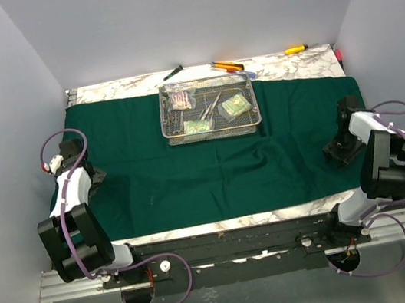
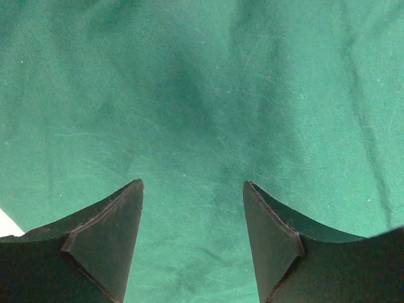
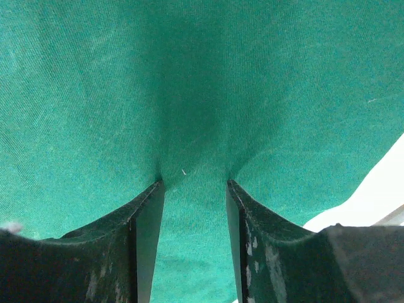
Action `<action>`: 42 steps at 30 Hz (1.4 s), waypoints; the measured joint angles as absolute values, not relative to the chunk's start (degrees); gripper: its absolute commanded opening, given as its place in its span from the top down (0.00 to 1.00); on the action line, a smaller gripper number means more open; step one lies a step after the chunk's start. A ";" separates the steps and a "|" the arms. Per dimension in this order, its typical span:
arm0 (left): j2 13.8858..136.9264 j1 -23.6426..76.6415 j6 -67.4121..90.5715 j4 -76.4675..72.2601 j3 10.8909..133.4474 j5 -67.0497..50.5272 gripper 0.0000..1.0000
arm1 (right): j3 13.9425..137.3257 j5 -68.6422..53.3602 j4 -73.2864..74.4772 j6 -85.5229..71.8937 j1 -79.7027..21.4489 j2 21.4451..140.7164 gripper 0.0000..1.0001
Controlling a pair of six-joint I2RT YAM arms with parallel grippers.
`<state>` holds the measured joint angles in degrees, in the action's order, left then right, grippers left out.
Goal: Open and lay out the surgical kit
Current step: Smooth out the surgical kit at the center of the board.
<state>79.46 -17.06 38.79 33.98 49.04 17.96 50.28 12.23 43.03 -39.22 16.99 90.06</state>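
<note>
Your left gripper (image 2: 193, 184) hangs wide open over the left side of the green cloth (image 1: 191, 177), holding nothing. Your right gripper (image 3: 194, 182) is about half open, its fingertips (image 3: 148, 214) pressed on the cloth near its right edge, with only cloth between them. The wire tray (image 1: 213, 131) sits on the cloth at the far middle, with three packets (image 1: 236, 105) and tweezers (image 1: 210, 106) inside it

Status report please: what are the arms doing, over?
Left tool open above cloth. Right tool open, tips on cloth. Cloth spread, tray uncovered. Nothing blocking.
</note>
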 measured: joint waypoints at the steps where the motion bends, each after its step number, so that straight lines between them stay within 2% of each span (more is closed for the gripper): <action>1: 79.61 -17.21 38.85 33.98 49.04 17.82 0.34 | 50.19 12.32 43.07 -39.66 16.99 89.93 0.53; 11: 83.64 -18.85 41.23 35.07 49.71 18.72 0.34 | 47.44 13.04 49.12 -47.94 23.66 87.00 0.55; 15: 84.77 -19.05 41.67 36.25 52.40 20.34 0.34 | 47.16 13.17 53.52 -51.18 25.39 86.78 0.58; 20: 85.93 -19.07 42.19 36.60 56.01 21.37 0.34 | 48.82 13.21 58.92 -53.52 25.61 86.94 0.56; 24: 86.78 -19.07 41.32 36.80 59.99 21.06 0.35 | 58.24 13.93 60.71 -53.43 24.47 86.98 0.52; 29: 88.73 -19.07 38.52 34.74 65.36 17.39 0.35 | 72.20 15.09 55.64 -48.66 17.98 89.14 0.48; 35: 96.01 -18.61 34.46 30.48 72.47 8.93 0.35 | 84.60 12.56 43.22 -33.58 12.60 103.92 0.43; 42: 109.47 -15.03 29.63 27.55 84.27 3.88 0.36 | 102.13 6.11 36.82 -16.86 12.01 122.78 0.39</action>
